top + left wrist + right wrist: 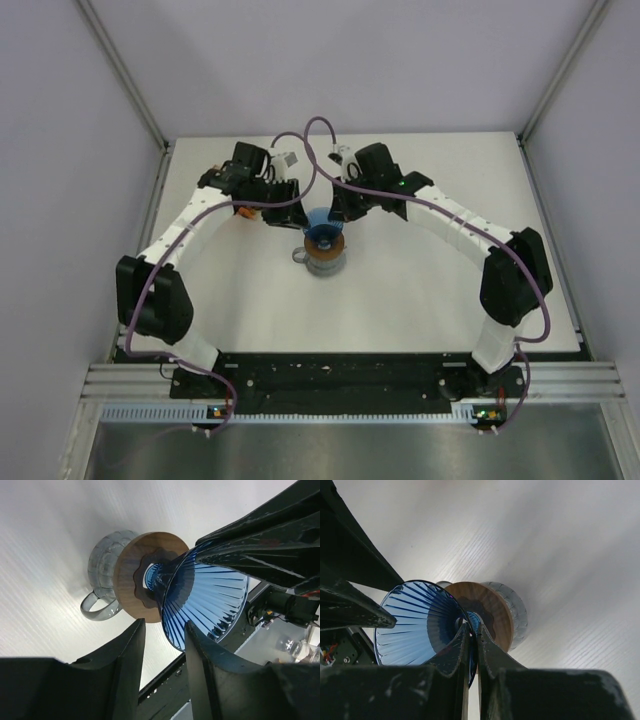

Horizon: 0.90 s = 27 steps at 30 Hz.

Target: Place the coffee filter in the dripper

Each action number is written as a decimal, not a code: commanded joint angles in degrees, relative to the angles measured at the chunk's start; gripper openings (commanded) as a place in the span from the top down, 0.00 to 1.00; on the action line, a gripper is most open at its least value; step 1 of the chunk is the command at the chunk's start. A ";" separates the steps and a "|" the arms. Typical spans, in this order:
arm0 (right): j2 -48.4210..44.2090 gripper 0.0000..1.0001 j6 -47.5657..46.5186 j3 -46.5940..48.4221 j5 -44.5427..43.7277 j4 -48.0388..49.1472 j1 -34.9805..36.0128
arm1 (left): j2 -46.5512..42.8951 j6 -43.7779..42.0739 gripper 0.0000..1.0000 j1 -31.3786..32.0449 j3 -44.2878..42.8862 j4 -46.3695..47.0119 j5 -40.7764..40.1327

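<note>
The blue ribbed dripper (318,220) stands with its narrow end in the hole of the brown ring (326,244), which lies on the grey handled mug (322,262). My right gripper (473,628) is shut on the dripper's wall (415,625), one finger inside and one outside; it also shows in the top view (338,210). My left gripper (165,630) is open and empty, just beside the dripper's rim (210,605), and shows in the top view (287,205). The coffee filter is out of view.
A bit of the orange packet (243,211) shows under the left wrist at the back left. The right gripper's black body (260,545) hangs over the dripper. White walls enclose the table on three sides.
</note>
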<state>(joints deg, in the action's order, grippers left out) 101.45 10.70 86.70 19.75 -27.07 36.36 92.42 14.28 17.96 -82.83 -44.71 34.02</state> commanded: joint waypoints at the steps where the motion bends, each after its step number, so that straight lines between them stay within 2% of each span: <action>1: 0.41 1.00 0.29 -0.03 1.70 4.65 0.73 | 0.21 1.71 0.64 1.03 1.35 3.84 -1.85; 3: 0.85 1.00 -0.15 -0.65 1.61 4.83 0.64 | 0.74 1.80 0.73 1.12 1.44 3.93 -2.20; 5: 1.03 1.00 -0.41 -1.17 1.43 4.83 0.73 | 1.27 1.98 0.77 1.20 1.70 3.84 -2.29; 10: 1.29 1.00 -0.68 -2.76 -0.32 4.92 0.73 | 2.32 2.15 1.00 1.29 2.49 3.84 -1.94; 19: 3.31 1.00 -1.03 -7.32 -1.03 5.36 0.64 | 4.78 1.63 1.00 1.55 4.34 3.40 -2.82; 27: 4.54 1.00 1.78 -15.15 0.99 10.81 -0.32 | 8.82 -0.31 1.00 1.91 3.55 0.94 -4.40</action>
<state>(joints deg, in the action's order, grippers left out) 101.03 13.13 77.41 20.25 -14.17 35.70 96.53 18.24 18.96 -80.47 -41.65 30.81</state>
